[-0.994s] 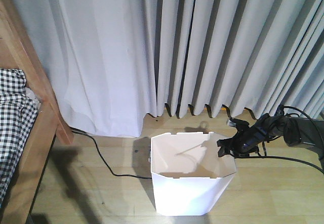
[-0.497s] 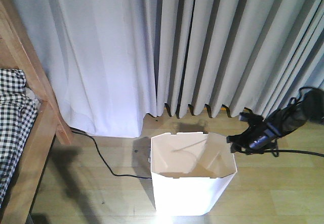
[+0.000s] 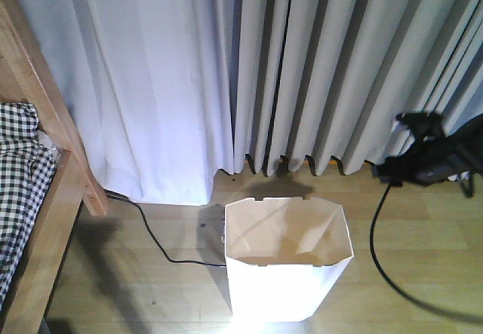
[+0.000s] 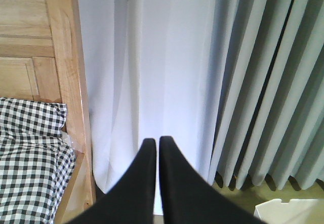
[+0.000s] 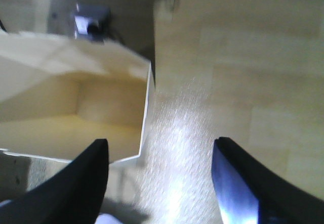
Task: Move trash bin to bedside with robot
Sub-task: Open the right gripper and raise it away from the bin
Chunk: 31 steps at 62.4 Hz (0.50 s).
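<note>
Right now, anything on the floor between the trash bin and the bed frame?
Only a black cable trails across the wood floor between the trash bin and the bed frame, running toward the bin's left side. Nothing else is visible there.

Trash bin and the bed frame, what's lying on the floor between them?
In the front view, a black cable snakes across bare wood floor between the trash bin and the bed frame.

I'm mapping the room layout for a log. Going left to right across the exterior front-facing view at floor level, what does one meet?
Checked bedding → wooden bed frame → black cable on the floor → trash bin → right gripper with its arm, jaws held clear of the bin.
</note>
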{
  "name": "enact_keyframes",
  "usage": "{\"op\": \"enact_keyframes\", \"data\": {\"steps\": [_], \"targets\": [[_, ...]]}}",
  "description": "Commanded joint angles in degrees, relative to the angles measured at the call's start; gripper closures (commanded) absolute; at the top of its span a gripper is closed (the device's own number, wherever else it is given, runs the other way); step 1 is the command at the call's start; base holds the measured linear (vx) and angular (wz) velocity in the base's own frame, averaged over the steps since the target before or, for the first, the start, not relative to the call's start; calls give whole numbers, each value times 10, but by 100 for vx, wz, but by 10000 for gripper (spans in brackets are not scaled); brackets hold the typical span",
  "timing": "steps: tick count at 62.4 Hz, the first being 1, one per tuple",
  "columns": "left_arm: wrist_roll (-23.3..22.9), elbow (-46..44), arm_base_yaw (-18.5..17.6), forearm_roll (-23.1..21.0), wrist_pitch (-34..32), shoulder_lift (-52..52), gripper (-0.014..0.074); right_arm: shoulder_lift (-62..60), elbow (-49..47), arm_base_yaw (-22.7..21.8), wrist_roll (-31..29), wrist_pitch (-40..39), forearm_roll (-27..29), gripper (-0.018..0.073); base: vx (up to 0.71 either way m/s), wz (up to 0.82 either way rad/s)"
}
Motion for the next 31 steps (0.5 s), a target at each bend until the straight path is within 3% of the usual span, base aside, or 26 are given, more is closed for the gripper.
{"op": "enact_keyframes", "data": {"steps": [1, 14, 31], "targets": [[-3, 11, 0, -3, -40, -8, 602, -109, 17, -2, -7, 16, -18, 122, 0, 0], [-3, 11, 0, -3, -40, -8, 602, -297, 41, -2, -4, 78, -21, 122, 0, 0], [-3, 11, 0, -3, -40, -8, 602, -549, 131, -2, -5, 40, -12, 122, 0, 0]]}}
